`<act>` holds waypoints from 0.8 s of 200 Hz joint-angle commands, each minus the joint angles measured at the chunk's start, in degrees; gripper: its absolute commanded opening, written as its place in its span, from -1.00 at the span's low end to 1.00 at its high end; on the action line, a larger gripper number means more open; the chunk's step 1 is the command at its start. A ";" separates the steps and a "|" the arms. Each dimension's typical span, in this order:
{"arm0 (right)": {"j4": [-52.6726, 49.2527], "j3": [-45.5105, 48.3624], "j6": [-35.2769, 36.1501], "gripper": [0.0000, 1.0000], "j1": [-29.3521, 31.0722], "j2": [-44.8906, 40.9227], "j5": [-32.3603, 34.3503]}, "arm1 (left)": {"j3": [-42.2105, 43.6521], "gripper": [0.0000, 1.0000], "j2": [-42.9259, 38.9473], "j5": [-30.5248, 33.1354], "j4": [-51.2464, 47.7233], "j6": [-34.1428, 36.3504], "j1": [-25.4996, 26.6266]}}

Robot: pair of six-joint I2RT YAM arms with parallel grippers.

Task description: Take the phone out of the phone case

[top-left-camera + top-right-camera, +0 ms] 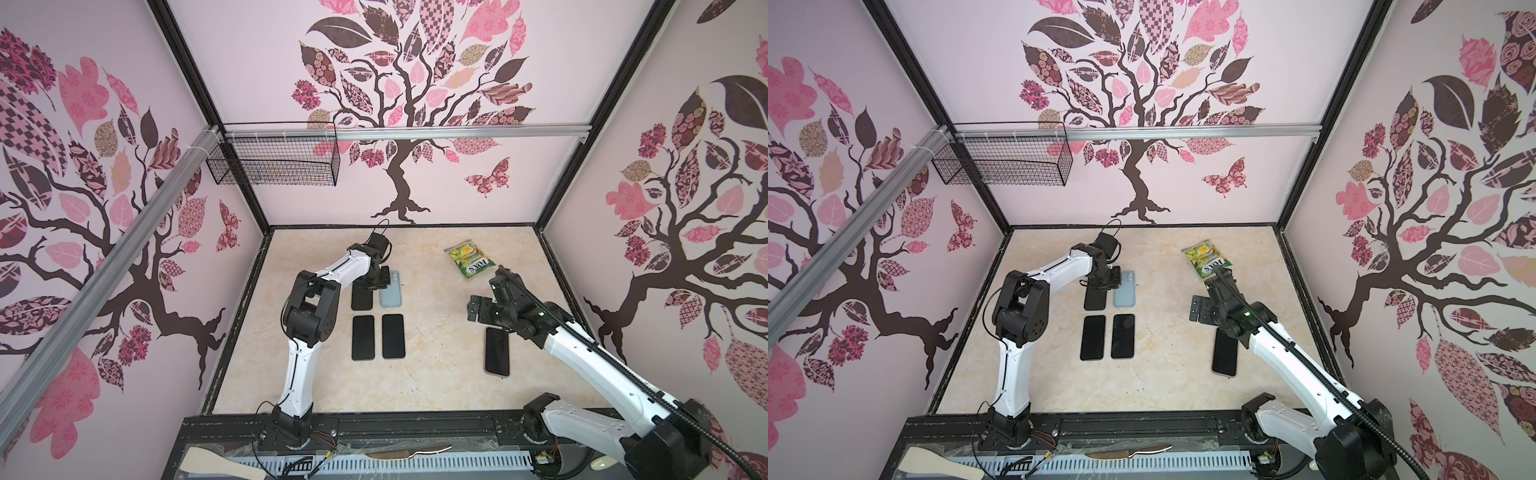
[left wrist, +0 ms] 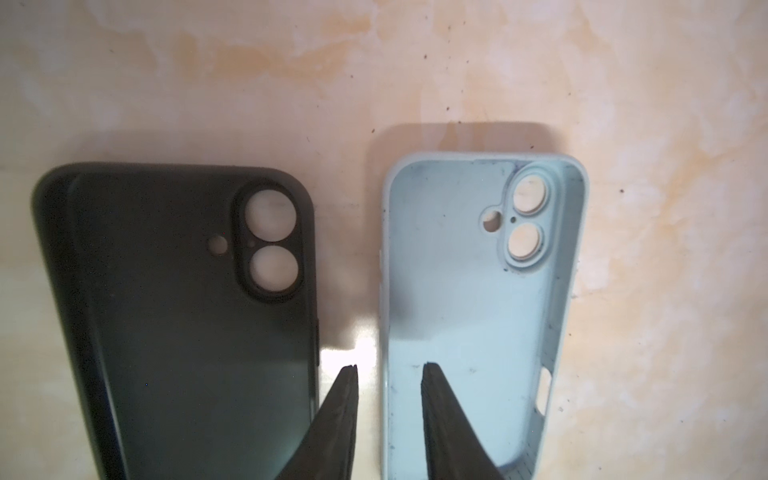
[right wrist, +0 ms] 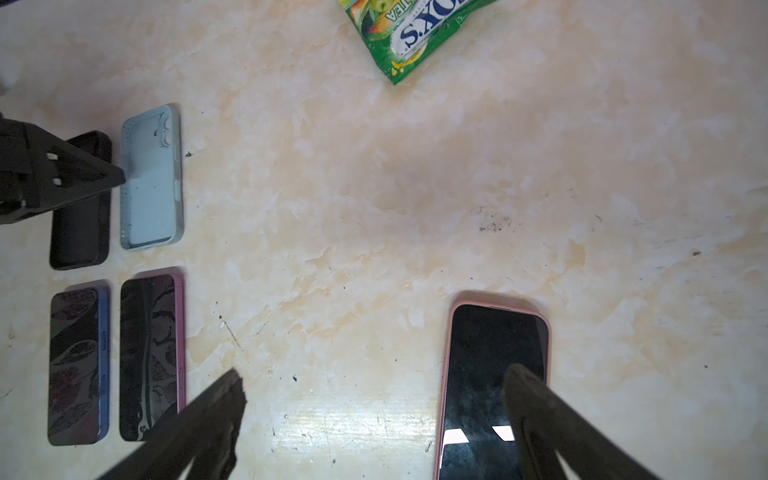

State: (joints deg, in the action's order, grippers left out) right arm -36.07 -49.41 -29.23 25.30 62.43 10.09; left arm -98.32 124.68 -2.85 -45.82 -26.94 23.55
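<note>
A phone lies screen-up in its pink phone case on the right of the table, and both top views show the phone. My right gripper hangs wide open above its far end and holds nothing; it shows in both top views. My left gripper is open, with its tips on either side of one long wall of an empty light-blue case. An empty black case lies beside that one.
Two bare phones lie side by side in front of the empty cases. A green candy bag sits at the back right. A wire basket hangs on the back wall.
</note>
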 commanded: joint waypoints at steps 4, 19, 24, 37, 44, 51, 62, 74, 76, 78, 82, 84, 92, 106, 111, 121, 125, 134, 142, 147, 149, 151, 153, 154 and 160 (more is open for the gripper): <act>-5.49 0.95 -2.91 0.99 -0.31 2.38 4.67 | 2.07 -0.38 -8.37 -0.37 1.91 1.72 0.80; -6.52 1.75 -4.80 0.99 -0.37 2.97 5.36 | 4.85 -0.38 -13.33 0.41 3.78 3.08 2.26; -6.66 1.93 -5.51 0.99 -0.38 3.21 5.46 | 6.07 -0.38 -14.99 0.78 4.69 3.35 2.87; -6.81 2.59 -6.76 0.99 -0.83 4.04 5.59 | 10.04 -0.37 -20.06 1.62 7.60 4.32 4.62; -6.80 3.05 -7.27 0.99 -1.61 4.54 5.44 | 12.33 -0.37 -22.88 1.74 9.41 4.59 5.48; -6.74 3.72 -7.64 0.99 -2.88 4.98 4.95 | 14.78 -0.37 -25.62 1.70 11.21 4.70 6.31; -5.76 5.21 -7.39 0.99 -6.27 5.21 2.16 | 18.31 -0.35 -29.41 1.13 13.55 4.63 7.58; -4.04 7.15 -6.65 0.99 -10.66 5.05 -1.66 | 21.47 -0.32 -33.39 -0.11 15.29 4.78 8.69; -3.84 7.47 -6.57 0.99 -11.38 4.99 -2.31 | 21.96 -0.31 -33.90 -0.09 15.47 4.92 8.94; -3.59 7.72 -6.43 0.99 -11.93 4.94 -2.76 | 22.65 -0.31 -34.49 -0.06 15.74 4.95 9.20; -3.21 8.12 -6.34 0.99 -13.04 4.83 -3.53 | 23.64 -0.30 -35.64 0.00 15.99 5.05 9.75; -3.10 8.28 -6.23 0.99 -13.53 4.90 -3.90 | 24.08 -0.30 -36.18 0.14 16.20 5.16 10.04; -2.71 8.57 -6.03 0.99 -14.66 5.18 -4.45 | 25.80 -0.28 -38.27 0.33 16.54 5.62 11.00; -2.38 8.24 -5.63 0.99 -14.89 6.28 -4.70 | 29.01 -0.25 -41.82 1.02 17.57 5.52 12.85; -2.15 8.23 -5.59 0.99 -14.92 6.81 -4.92 | 30.21 -0.24 -43.06 1.05 18.08 5.14 13.35; -1.90 8.27 -5.44 0.99 -14.93 8.03 -5.25 | 32.55 -0.23 -45.11 0.98 19.53 4.40 14.31; -1.85 8.27 -5.40 0.99 -14.92 8.61 -5.31 | 33.20 -0.23 -45.83 1.06 19.78 4.08 14.72; -1.74 8.43 -5.28 0.99 -14.93 9.66 -5.25 | 34.41 -0.23 -47.10 1.18 20.03 3.68 15.26; -1.21 8.60 -5.00 0.99 -14.97 10.49 -5.61 | 35.22 -0.22 -48.03 1.35 20.20 3.22 15.53; -0.76 8.75 -4.87 0.99 -14.87 10.89 -5.98 | 35.59 -0.22 -48.50 1.42 20.37 2.98 15.48; -0.62 8.83 -4.80 0.99 -14.91 11.05 -6.12 | 35.77 -0.22 -48.68 1.46 20.45 2.91 15.48; -0.43 8.88 -4.68 0.99 -14.90 11.20 -6.26 | 35.88 -0.21 -48.84 1.52 20.50 2.74 15.47; -0.30 8.89 -4.62 0.99 -14.92 11.34 -6.41 | 36.00 -0.22 -49.03 1.64 20.57 2.61 15.49; -0.26 8.93 -4.57 0.99 -14.97 11.41 -6.44 | 36.09 -0.21 -49.11 1.72 20.59 2.56 15.48; 0.02 8.98 -4.52 0.99 -14.91 11.80 -6.64 | 36.27 -0.21 -49.48 1.86 20.82 2.35 15.52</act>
State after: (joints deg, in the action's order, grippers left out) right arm -37.06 -40.34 -34.48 10.41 72.20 5.19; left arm -64.47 77.45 -2.35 -28.34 -23.11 39.11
